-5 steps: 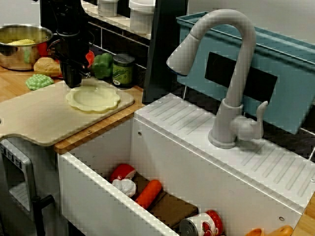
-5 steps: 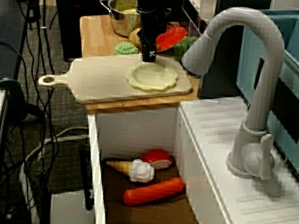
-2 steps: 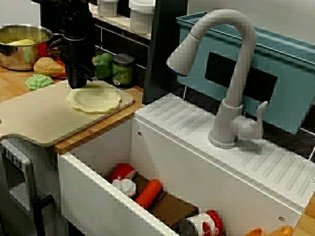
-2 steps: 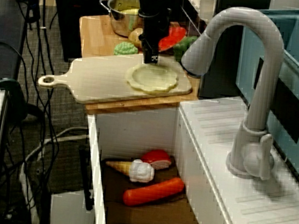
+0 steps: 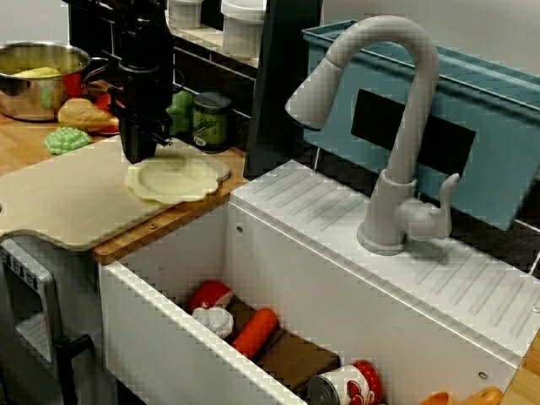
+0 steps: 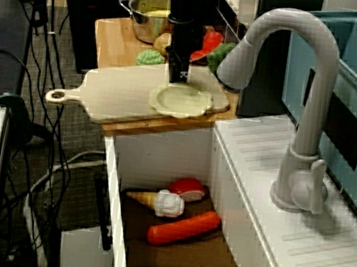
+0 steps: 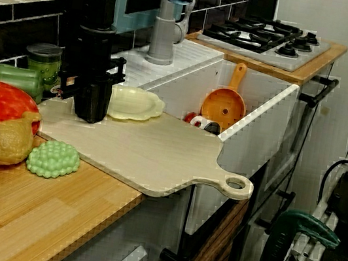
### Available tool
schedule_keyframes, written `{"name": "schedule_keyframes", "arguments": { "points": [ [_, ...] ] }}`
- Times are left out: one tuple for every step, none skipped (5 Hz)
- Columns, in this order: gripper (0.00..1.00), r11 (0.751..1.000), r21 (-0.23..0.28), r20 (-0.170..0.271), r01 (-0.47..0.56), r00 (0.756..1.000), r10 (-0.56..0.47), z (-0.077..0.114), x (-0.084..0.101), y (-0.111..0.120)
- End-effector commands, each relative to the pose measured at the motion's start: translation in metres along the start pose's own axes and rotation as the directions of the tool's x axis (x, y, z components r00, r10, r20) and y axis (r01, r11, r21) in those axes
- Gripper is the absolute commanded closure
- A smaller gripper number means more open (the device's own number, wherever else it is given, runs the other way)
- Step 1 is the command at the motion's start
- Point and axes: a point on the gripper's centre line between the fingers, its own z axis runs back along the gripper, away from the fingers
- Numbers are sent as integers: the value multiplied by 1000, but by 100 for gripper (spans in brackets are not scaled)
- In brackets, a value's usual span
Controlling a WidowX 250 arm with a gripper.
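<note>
One pale dish (image 5: 175, 180) lies empty on the cutting board (image 5: 67, 198) beside the sink (image 5: 287, 278) — jaws at its rim, open or closed cannot be told. Sink contents: carrot (image 5: 255, 331), can (image 5: 346, 386).

Matt cream plastic for scalloped plate (image 5: 171, 178), centre left. Smooth matt board (image 5: 67, 198) beneath. Glossy metal pot (image 5: 34, 80), upper left. Matt black gripper (image 5: 139, 153). Satin grey plastic faucet (image 5: 405, 126), right.
</note>
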Motion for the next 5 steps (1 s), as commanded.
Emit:
{"name": "schedule_keyframes", "arguments": {
  "points": [
    [100,1000,-12,5,11,1000,-11,23,2,-8],
    [100,999,-41,-14,23,1000,-24,26,-1,-15],
    [100,999,-26,-8,44,999,-45,24,-6,-26],
    [100,998,-20,-9,51,999,-52,19,-7,-36],
    [100,999,-6,-13,46,999,-46,16,-8,-51]
  ]
}}
